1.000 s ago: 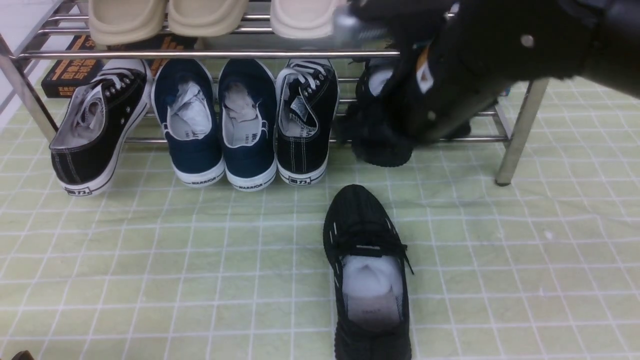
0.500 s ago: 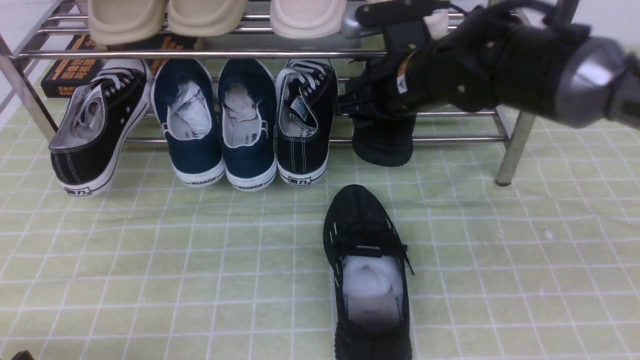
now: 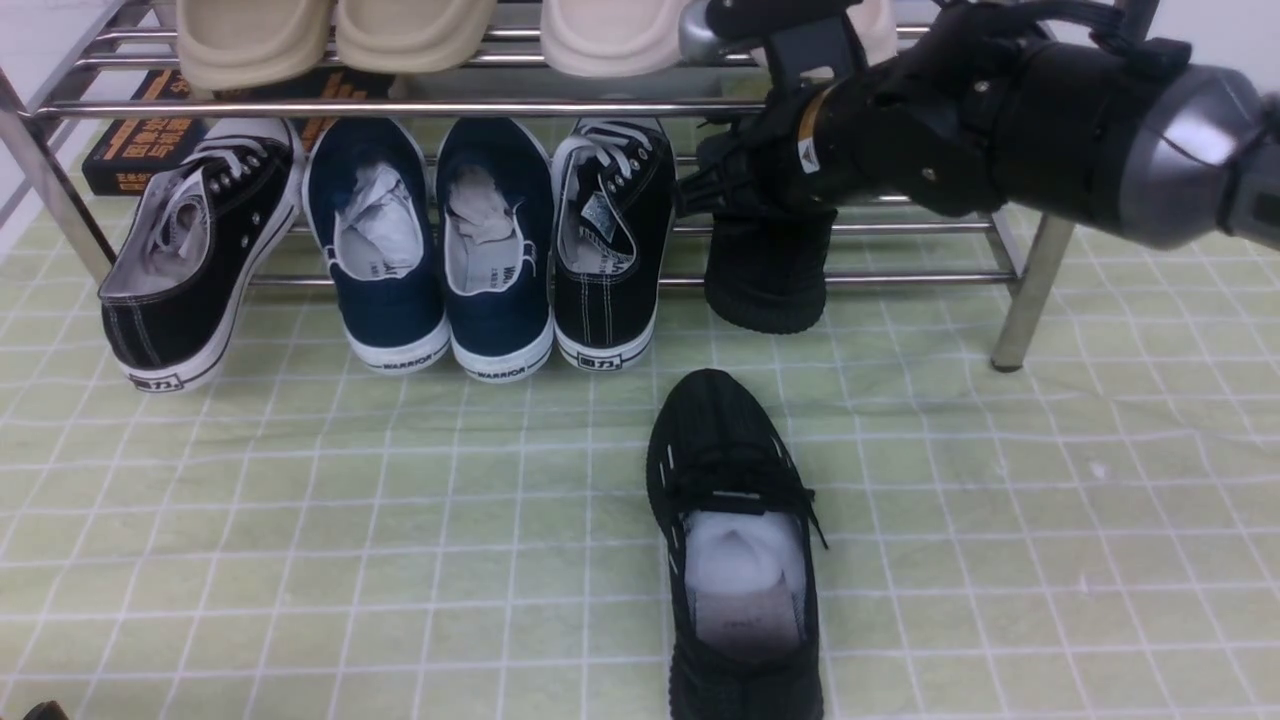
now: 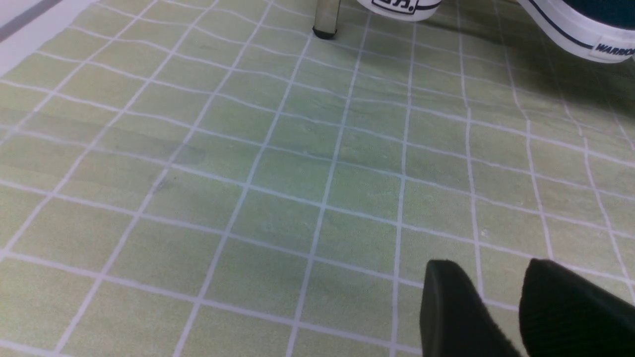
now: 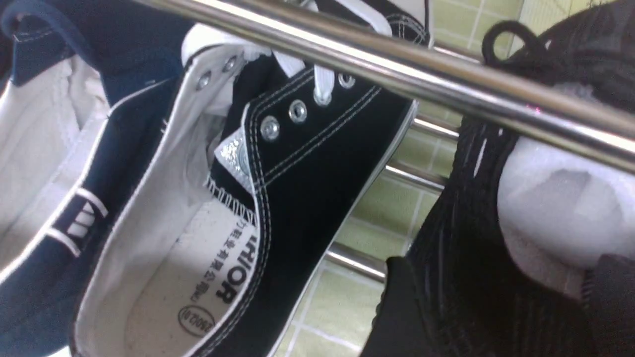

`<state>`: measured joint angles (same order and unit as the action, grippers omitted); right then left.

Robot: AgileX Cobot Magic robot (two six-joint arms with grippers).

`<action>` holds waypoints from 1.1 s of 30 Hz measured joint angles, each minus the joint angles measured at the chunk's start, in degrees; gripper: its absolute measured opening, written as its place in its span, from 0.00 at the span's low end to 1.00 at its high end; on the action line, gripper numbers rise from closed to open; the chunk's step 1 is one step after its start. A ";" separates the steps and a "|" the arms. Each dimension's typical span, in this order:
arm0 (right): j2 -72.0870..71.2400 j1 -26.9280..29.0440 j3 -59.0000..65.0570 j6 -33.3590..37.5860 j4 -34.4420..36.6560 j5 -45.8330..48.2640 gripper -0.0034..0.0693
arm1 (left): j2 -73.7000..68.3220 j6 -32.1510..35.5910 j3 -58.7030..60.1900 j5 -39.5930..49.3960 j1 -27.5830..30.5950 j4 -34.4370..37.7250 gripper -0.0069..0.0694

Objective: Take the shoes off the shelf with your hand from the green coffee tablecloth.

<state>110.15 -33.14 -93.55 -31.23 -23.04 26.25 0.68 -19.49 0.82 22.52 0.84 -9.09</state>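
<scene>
Nearest, the left gripper (image 4: 496,282) hangs low over the green cloth (image 3: 300,520), fingertips a little apart with nothing between them. At the cloth's near edge, right of centre, one black knit sneaker (image 3: 735,480) lies flat with its toe toward the shelf (image 3: 1030,280). Bare cloth lies on both sides of it and between its toe and the shelf.

Along the shelf's lower tier, from the left end, stand a tilted black canvas sneaker (image 3: 190,260), two navy slip-ons (image 3: 385,300) and a second canvas sneaker (image 3: 605,270). At the right end is the other knit sneaker (image 3: 765,285), its heel hanging over the front rail. A narrow gap parts it from the canvas sneaker beside it, and the shelf's right leg stands near its other side.

The right gripper (image 5: 506,302) reaches in from the right, with the upper front rail (image 3: 400,107) crossing close above. Its fingers (image 5: 402,307) are spread wide. One is at this sneaker's outer side and the other is over the white stuffing (image 5: 555,208), so they straddle the side wall. Whether they press on it cannot be told.

Beige shoes (image 3: 410,30) sit on the upper tier, and books (image 3: 140,140) lie behind the left end.
</scene>
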 joint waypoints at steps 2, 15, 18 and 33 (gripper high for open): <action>0.06 0.42 0.00 -1.41 -0.68 -0.44 0.72 | 0.00 0.00 0.00 0.00 0.00 0.00 0.41; 6.12 1.32 -0.04 -3.81 -1.38 -4.50 0.68 | 0.00 0.00 0.00 0.00 0.00 0.00 0.41; 6.44 1.50 -0.04 -3.81 -1.45 -4.30 0.54 | 0.00 0.00 0.00 0.00 0.00 0.00 0.41; -7.09 -3.10 -0.38 5.36 4.52 18.52 0.06 | 0.00 0.00 0.00 0.00 0.00 0.00 0.41</action>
<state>103.06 -36.23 -93.93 -25.87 -18.51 44.77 0.68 -19.49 0.82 22.52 0.84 -9.09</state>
